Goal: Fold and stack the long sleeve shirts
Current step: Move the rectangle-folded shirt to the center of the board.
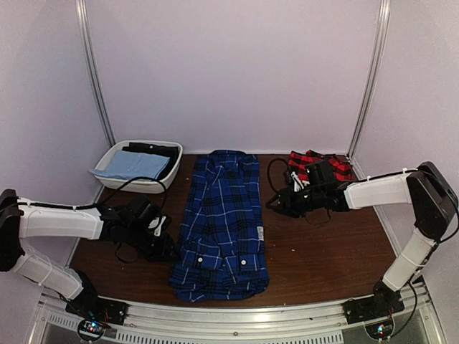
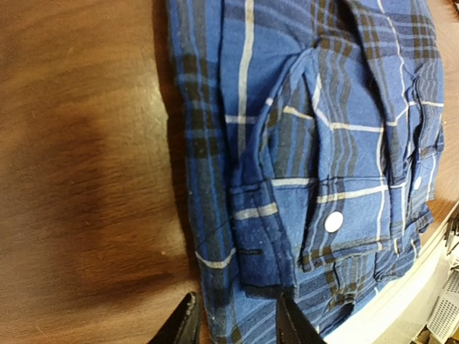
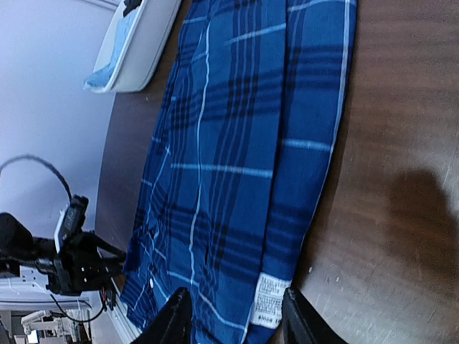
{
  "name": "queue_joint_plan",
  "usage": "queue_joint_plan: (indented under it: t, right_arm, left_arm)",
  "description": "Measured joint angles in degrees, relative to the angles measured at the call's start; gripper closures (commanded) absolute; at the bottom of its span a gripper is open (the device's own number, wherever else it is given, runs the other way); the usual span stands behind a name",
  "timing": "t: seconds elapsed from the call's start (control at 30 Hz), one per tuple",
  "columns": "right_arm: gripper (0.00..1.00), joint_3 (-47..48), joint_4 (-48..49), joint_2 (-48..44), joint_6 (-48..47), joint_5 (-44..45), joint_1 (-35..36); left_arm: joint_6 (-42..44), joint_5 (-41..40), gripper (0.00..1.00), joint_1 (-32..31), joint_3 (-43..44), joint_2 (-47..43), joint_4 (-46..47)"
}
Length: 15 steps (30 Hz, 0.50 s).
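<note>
Brown table (image 1: 323, 251) under long-folded blue plaid shirt (image 1: 222, 222); left fingers (image 2: 183, 327) and right fingers (image 3: 172, 322) both half-apart, empty.

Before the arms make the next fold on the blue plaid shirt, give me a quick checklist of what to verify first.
1. Dark blue plaid flannel shirt lies as a long strip on the brown wooden table: ok.
2. Left hand open over the strip's left edge: ok.
3. Right hand open over its right edge by the white label: ok.
4. Red-and-black check shirt folded: ok, lying flat at the far right.
</note>
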Motion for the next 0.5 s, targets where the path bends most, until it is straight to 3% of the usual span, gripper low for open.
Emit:
queue_joint_plan:
  t: [0.27,0.5]
  right_arm:
    - [0.54,-12.2,-2.6,-10.8,0.2,0.3,6.9]
    - [0.5,-17.8,-3.0,-12.9,3.0,0.6,12.3]
  left_arm:
    - [-0.9,-1.6,0.53,1.8,0.3,-1.6,-1.5]
    - [-0.9,5.3,0.53,8.0,-3.3,-1.9,2.4]
